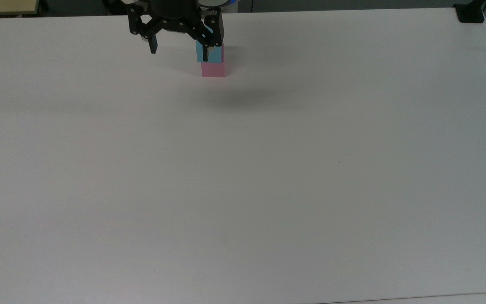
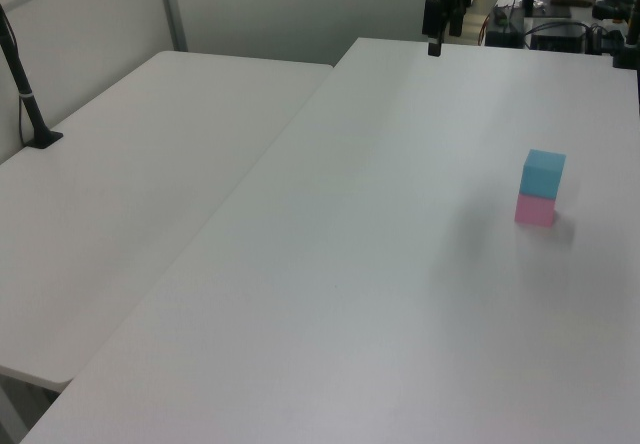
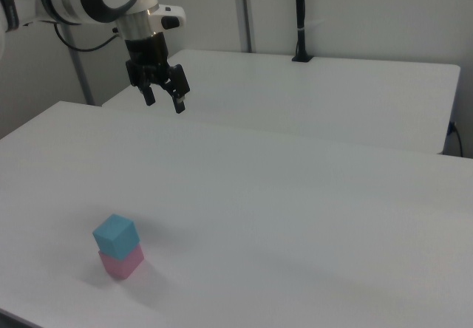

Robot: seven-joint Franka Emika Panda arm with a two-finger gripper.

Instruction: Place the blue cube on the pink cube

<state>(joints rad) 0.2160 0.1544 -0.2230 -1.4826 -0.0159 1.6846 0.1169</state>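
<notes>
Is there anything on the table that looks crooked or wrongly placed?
Only a small thing: the blue cube sits on the pink cube turned a little and shifted, so their edges do not line up. It rests flat. The hand is open, high above the table and away from the stack.

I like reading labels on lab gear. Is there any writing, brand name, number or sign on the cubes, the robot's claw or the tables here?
None can be read.
Blue cube: plain faces, no text.
Pink cube: plain faces, no text.
Gripper: black, open, no legible marking.
White table: bare surface, no label or sign.
</notes>
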